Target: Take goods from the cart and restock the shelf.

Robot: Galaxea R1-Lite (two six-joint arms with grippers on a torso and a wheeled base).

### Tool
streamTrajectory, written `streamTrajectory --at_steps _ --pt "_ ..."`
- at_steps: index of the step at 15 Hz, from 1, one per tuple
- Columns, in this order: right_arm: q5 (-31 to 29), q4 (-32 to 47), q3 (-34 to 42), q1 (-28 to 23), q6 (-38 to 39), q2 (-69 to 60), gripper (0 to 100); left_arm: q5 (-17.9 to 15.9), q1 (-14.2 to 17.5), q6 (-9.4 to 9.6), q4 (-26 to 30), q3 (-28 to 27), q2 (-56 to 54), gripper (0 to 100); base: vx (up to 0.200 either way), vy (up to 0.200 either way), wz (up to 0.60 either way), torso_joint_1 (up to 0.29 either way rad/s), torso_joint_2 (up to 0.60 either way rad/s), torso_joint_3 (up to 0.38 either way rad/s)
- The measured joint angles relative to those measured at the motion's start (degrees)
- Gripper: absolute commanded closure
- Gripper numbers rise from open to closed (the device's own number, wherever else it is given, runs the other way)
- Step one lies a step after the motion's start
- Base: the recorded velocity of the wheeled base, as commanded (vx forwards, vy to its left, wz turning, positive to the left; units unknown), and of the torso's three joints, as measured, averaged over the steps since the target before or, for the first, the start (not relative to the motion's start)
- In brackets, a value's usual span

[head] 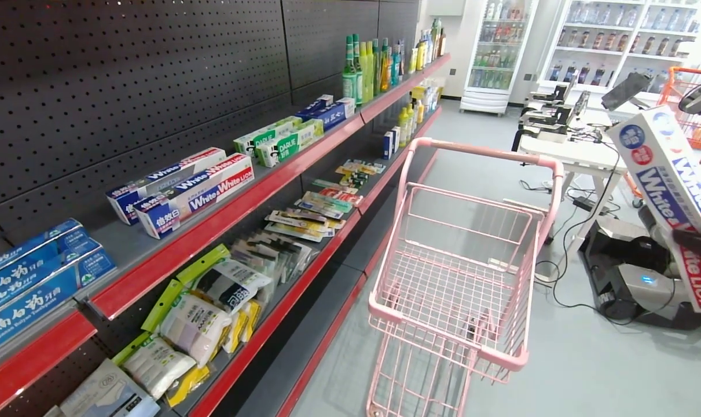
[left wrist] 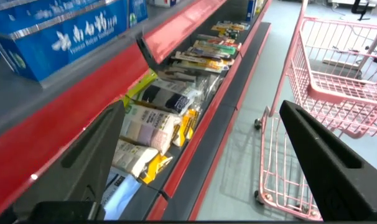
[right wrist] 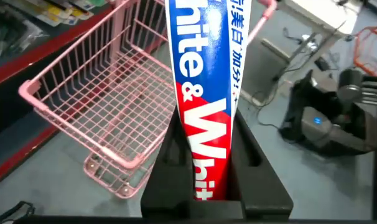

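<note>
The right gripper (right wrist: 207,155) has its fingers clamped on the lower end of a red, white and blue toothpaste box (head: 665,185). The box stands tilted at the right edge of the head frame, above the floor and to the right of the pink cart (head: 483,152). The left gripper (left wrist: 201,112) has its fingers spread wide with nothing between them. The cart sits in the centre of the frame. On the left, the shelf (head: 211,227) carries matching boxes (head: 188,188) on its upper red-edged tier, with blue boxes (head: 32,278) at lower left and green bottles (head: 359,66) farther along.
</note>
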Motion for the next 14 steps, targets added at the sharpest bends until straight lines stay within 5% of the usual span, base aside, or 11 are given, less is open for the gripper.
streamTrajectory --at_steps 4,14 --pt "-0.2 0.0 4.4 -5.4 -4.0 -8.8 100 -0.1 0.0 0.00 0.0 0.0 0.0 0 0.000 0.000 0.00 0.226 -0.49 -0.271" --pt "-0.2 -0.7 5.1 -6.1 -5.1 -10.2 100 -0.5 0.0 0.12 0.1 0.0 0.0 0 0.000 0.000 0.00 0.174 -0.36 -0.196"
